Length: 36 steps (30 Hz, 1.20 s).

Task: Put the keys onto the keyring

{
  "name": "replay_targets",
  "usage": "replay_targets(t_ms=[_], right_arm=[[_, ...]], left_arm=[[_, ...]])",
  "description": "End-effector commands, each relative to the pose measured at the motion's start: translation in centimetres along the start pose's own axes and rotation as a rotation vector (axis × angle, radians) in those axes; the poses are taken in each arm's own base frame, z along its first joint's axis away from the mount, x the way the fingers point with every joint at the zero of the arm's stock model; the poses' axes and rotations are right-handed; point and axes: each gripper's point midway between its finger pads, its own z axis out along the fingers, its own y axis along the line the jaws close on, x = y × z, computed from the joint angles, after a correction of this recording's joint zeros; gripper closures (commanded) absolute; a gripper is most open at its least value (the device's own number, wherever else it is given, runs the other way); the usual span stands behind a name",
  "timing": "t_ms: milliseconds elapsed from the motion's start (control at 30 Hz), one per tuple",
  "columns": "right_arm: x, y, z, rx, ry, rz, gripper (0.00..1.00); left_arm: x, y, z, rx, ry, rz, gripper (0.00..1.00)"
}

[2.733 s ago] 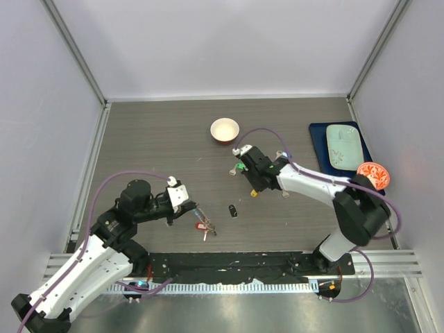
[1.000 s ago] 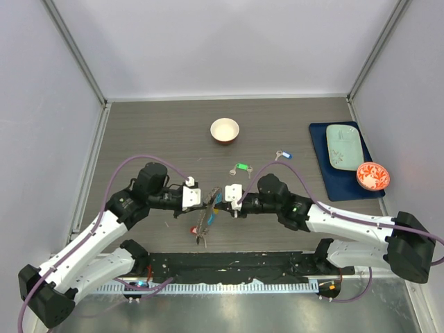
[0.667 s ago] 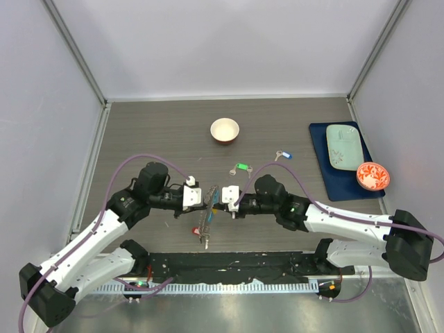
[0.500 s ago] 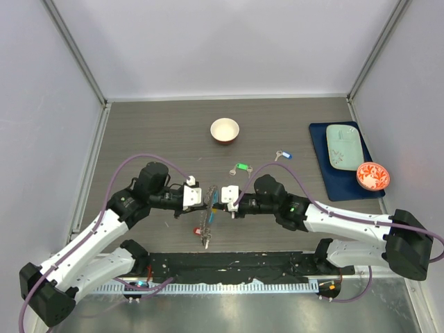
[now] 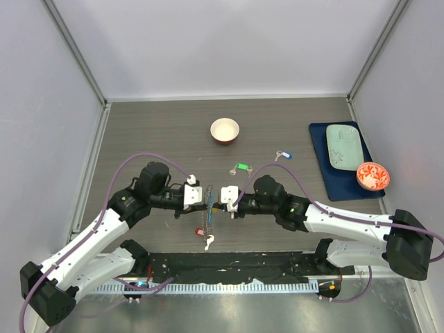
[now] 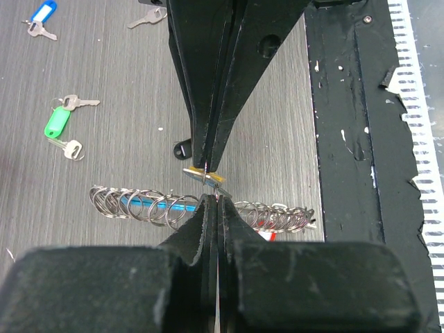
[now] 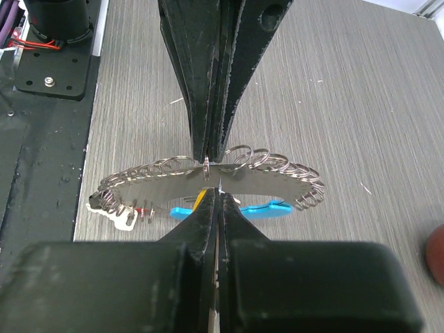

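Observation:
My left gripper (image 5: 205, 196) and right gripper (image 5: 216, 196) meet tip to tip above the table's near middle. The keyring (image 5: 208, 218), a silvery band lined with small rings, hangs between them, carrying a blue tag (image 7: 267, 207), a red tag (image 5: 198, 231) and a key shining white. The left gripper (image 6: 214, 202) is shut on one of its rings. The right gripper (image 7: 214, 191) is shut on a yellow-tagged key (image 6: 205, 177) held against the keyring (image 7: 208, 177). A green-tagged key (image 5: 239, 167) and a blue-tagged key (image 5: 283, 155) lie on the table behind.
A small white bowl (image 5: 224, 130) stands at the back middle. A dark blue mat (image 5: 326, 173) at the right bears a pale green plate (image 5: 343, 146) and a red patterned bowl (image 5: 373, 175). The black rail (image 5: 277, 263) runs along the near edge.
The right gripper has edged left toward the left gripper. The keyring has swung from a slant to hang straighter, and its white-shining key now shows at the bottom.

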Motion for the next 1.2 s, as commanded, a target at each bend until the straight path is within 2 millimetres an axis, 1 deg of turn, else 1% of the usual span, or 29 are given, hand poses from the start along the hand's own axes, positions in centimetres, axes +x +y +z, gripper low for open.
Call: replay_targets(t_ms=[0, 200, 733, 1167], right_arm=[[-2.75, -0.98, -0.45, 0.032, -0.066, -0.042, 0.99], [-3.00, -0.74, -0.67, 0.027, -0.076, -0.046, 0.99], [-2.39, -0.19, -0.26, -0.003, -0.051, -0.046, 0.99], [-2.61, -0.38, -0.01, 0.006, -0.059, -0.046, 0.99]], left_arm=[[-1.57, 0.70, -0.04, -0.016, -0.048, 0.027, 1.00], [-1.55, 0.95, -0.02, -0.027, -0.041, 0.008, 1.00], [-1.83, 1.11, -0.08, -0.038, -0.050, 0.000, 1.00], [-2.13, 0.92, -0.12, -0.031, -0.064, 0.002, 1.00]])
